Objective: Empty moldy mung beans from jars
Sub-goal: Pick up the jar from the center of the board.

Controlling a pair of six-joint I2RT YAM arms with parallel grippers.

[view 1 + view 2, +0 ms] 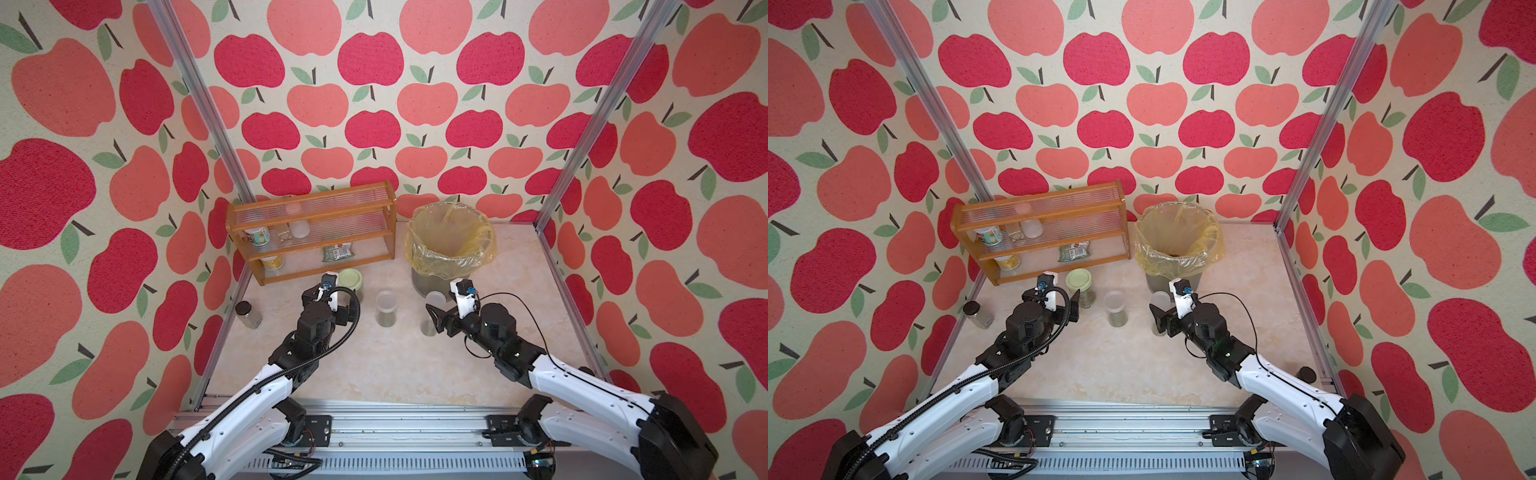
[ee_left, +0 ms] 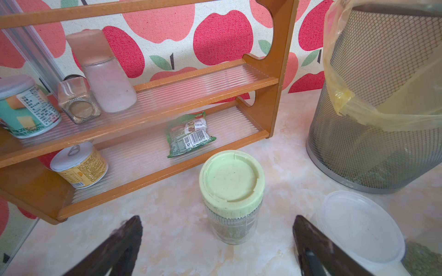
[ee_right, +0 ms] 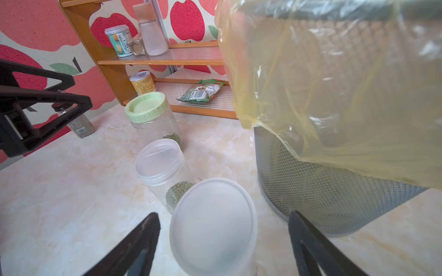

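Three clear jars stand in a row before the rack. The squat jar with the pale green lid (image 1: 350, 284) (image 2: 231, 188) lies ahead of my left gripper (image 2: 216, 219), which is open and clear of it. Beside it is the short cylinder (image 1: 386, 307) (image 3: 165, 165). The tall slim tube (image 1: 432, 309) shows its white lid (image 3: 214, 229) between the fingers of my right gripper (image 3: 223, 215), open, with gaps on both sides. Mung beans (image 3: 178, 194) lie low in the cylinder, and more beans (image 3: 173, 137) in the green-lidded jar.
A mesh bin lined with a yellow bag (image 1: 451, 245) stands just behind the tall tube, close to my right gripper. The wooden rack (image 1: 311, 232) with tubs and a green packet (image 1: 337, 252) is at the back left. A small dark-capped jar (image 1: 248, 314) sits by the left wall.
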